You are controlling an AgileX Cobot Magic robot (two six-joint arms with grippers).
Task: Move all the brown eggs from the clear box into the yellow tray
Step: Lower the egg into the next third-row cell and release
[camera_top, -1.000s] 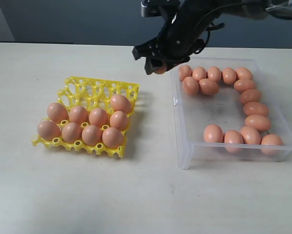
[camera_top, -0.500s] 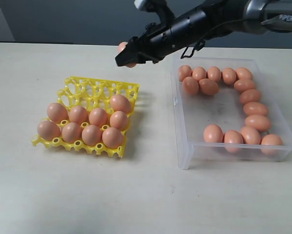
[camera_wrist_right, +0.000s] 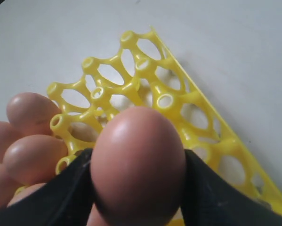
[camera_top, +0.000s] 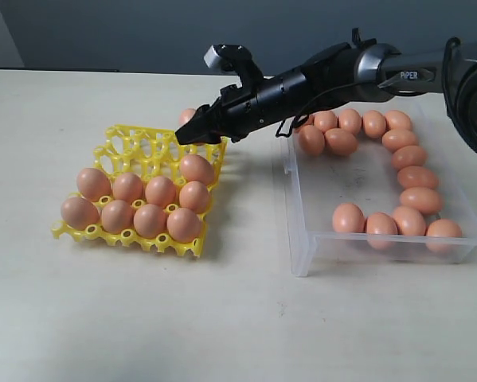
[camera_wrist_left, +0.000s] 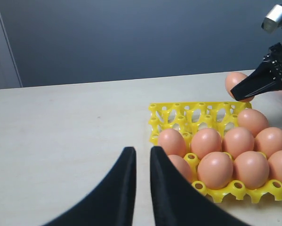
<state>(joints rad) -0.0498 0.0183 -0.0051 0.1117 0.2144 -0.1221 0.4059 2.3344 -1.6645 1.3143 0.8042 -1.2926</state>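
Note:
My right gripper point(camera_top: 192, 127) reaches across from the right and is shut on a brown egg point(camera_top: 187, 116), just above the far right corner of the yellow tray point(camera_top: 154, 147). In the right wrist view the egg point(camera_wrist_right: 138, 160) sits between both black fingers point(camera_wrist_right: 70, 188) over the tray's bare cups point(camera_wrist_right: 178, 108). Several brown eggs point(camera_top: 134, 203) fill the tray's near rows. The clear box point(camera_top: 302, 239) on the right holds several more eggs point(camera_top: 409, 179) along its walls. My left gripper point(camera_wrist_left: 142, 153) hovers well above the tabletop, fingers almost together with nothing between them.
The tray's farthest row is bare lattice. A white clip point(camera_top: 286, 165) sits on the box's left wall. The pale tabletop point(camera_top: 222, 318) stretches out in front of the tray and the box.
My right gripper has carried the egg leftward from the box's far left corner and lowered it to the tray's far right corner. The left gripper has not visibly moved.

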